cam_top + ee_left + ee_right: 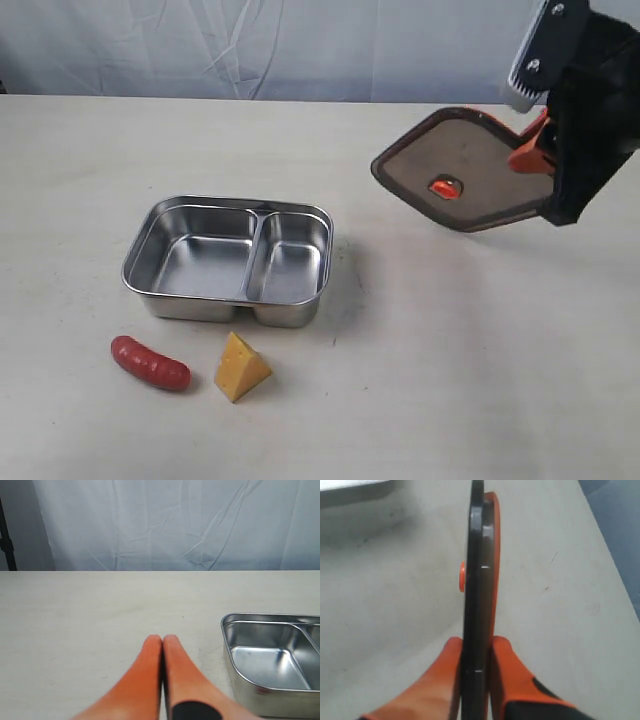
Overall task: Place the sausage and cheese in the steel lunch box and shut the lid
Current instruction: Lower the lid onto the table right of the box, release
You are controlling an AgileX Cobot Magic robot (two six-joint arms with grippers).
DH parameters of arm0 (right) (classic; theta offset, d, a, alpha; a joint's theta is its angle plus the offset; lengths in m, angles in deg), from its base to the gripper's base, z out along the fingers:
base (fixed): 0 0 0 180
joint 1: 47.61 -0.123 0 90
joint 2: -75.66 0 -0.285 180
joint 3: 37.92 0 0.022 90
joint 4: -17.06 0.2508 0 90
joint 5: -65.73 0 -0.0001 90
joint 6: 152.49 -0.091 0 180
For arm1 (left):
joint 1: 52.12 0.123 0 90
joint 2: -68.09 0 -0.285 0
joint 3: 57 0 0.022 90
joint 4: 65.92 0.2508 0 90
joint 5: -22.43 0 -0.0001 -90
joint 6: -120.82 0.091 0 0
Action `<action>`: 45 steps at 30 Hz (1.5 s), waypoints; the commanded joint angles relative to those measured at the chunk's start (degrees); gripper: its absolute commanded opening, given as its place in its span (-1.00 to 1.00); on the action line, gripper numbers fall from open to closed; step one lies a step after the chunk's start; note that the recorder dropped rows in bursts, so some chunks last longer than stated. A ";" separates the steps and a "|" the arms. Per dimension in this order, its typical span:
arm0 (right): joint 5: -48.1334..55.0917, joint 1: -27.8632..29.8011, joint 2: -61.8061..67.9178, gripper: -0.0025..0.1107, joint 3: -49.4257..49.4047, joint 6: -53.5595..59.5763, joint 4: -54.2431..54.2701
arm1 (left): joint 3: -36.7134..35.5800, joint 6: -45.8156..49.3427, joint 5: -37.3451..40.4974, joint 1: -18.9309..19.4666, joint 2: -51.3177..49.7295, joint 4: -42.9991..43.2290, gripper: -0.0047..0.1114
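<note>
While right hand (pixel 476 644) pinches the one lid (pixel 462 165) aloft, left hand (pixel 162 642) is pressed together; one sausage (pixel 150 363), one cheese (pixel 241 367) lie near one steel lunch box (pixel 215 308) on pale surface (pixel 450 350); white drape (pixel 300 45) behind.

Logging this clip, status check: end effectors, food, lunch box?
Left end effector shut, empty. Right end effector shut on lid, held aloft. Sausage, cheese on table beside empty steel lunch box. Nothing blocking the box.

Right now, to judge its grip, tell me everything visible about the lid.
The lid is a dark, tinted see-through rectangle with rounded corners, an orange seal rim and a small orange tab at its centre. It hangs tilted above the table, right of the steel lunch box, one edge clamped in the right gripper.
</note>
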 commanded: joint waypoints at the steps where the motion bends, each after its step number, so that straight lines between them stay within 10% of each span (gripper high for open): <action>1: -2.78 -6.41 1.30 -0.97 -3.21 -8.81 -12.54 | -0.27 -0.13 -0.33 0.27 0.23 0.00 -0.92; 21: 1.35 -21.00 15.83 -0.94 -9.19 -15.92 -7.54 | -0.27 -0.13 -0.33 0.27 0.23 0.00 -0.92; 28: 0.86 -21.00 16.88 -0.16 -9.08 -15.92 -4.46 | -0.27 -0.13 -0.49 0.27 0.23 0.00 -0.92; 39: -1.59 -21.00 12.37 -0.31 -9.08 -16.34 3.51 | -0.27 -0.13 -0.49 0.27 0.23 0.00 -0.92; 45: -3.49 -21.00 7.19 -0.95 -9.08 -17.63 11.64 | -0.27 -0.13 -0.49 0.27 0.23 0.00 -0.92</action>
